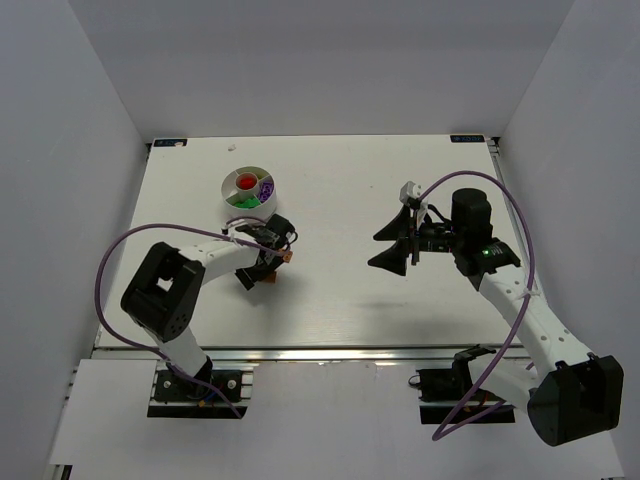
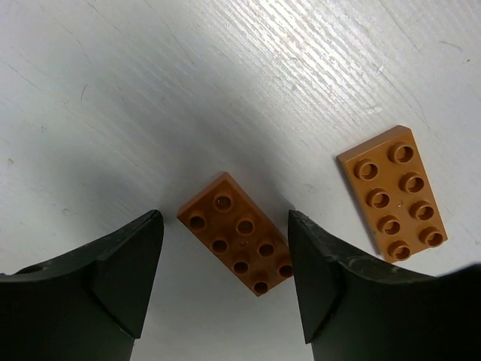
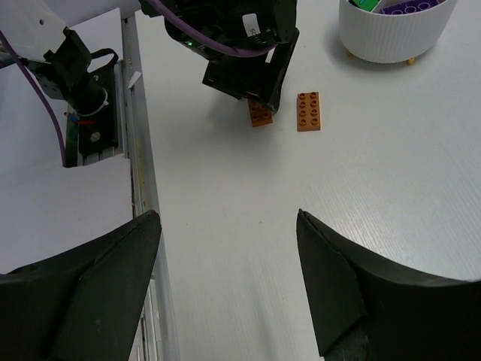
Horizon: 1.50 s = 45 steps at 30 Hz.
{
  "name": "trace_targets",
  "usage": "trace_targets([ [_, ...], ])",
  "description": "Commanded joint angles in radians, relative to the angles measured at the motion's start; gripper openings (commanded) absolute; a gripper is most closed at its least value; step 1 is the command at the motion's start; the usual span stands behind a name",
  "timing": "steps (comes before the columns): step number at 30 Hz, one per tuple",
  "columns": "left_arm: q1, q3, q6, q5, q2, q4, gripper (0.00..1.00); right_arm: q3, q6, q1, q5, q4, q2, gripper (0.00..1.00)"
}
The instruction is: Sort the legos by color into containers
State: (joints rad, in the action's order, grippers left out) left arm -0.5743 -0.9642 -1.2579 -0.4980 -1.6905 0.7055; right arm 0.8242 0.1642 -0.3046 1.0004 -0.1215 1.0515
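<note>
Two flat orange plates lie on the table. In the left wrist view one orange plate (image 2: 237,233) lies between my open left gripper's (image 2: 224,219) fingers, close above the table and not gripped. The second orange plate (image 2: 392,192) lies just to its right. From above, my left gripper (image 1: 262,268) covers most of the first plate, and the second plate (image 1: 287,257) shows beside it. The white divided dish (image 1: 228,190) holds red (image 1: 246,183), purple (image 1: 266,185) and green (image 1: 243,200) pieces. My right gripper (image 1: 385,245) is open and empty, held above mid-table.
In the right wrist view my right gripper (image 3: 227,218) looks at the left gripper (image 3: 248,68), both plates (image 3: 308,110), the dish (image 3: 391,34) and the table's metal front rail (image 3: 139,150). White walls enclose the table.
</note>
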Motion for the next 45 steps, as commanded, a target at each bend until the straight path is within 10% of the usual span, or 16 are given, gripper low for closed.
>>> trace_targets([
  [1, -0.022, 0.021, -0.054, 0.088, -0.044, -0.043, 0.75, -0.002, -0.006, 0.009, 0.03, 0.036, -0.018, 0.78],
  [19, -0.027, 0.01, 0.06, -0.02, 0.071, -0.049, 0.26, 0.0, -0.014, 0.015, 0.038, 0.037, -0.015, 0.78],
  [34, -0.019, 0.026, 0.656, -0.059, 0.371, -0.238, 0.0, -0.002, -0.026, 0.032, 0.061, 0.042, -0.027, 0.78],
  [45, 0.316, -0.053, 0.968, 0.405, 0.437, -0.537, 0.0, -0.007, -0.026, 0.041, 0.063, 0.045, -0.024, 0.78],
])
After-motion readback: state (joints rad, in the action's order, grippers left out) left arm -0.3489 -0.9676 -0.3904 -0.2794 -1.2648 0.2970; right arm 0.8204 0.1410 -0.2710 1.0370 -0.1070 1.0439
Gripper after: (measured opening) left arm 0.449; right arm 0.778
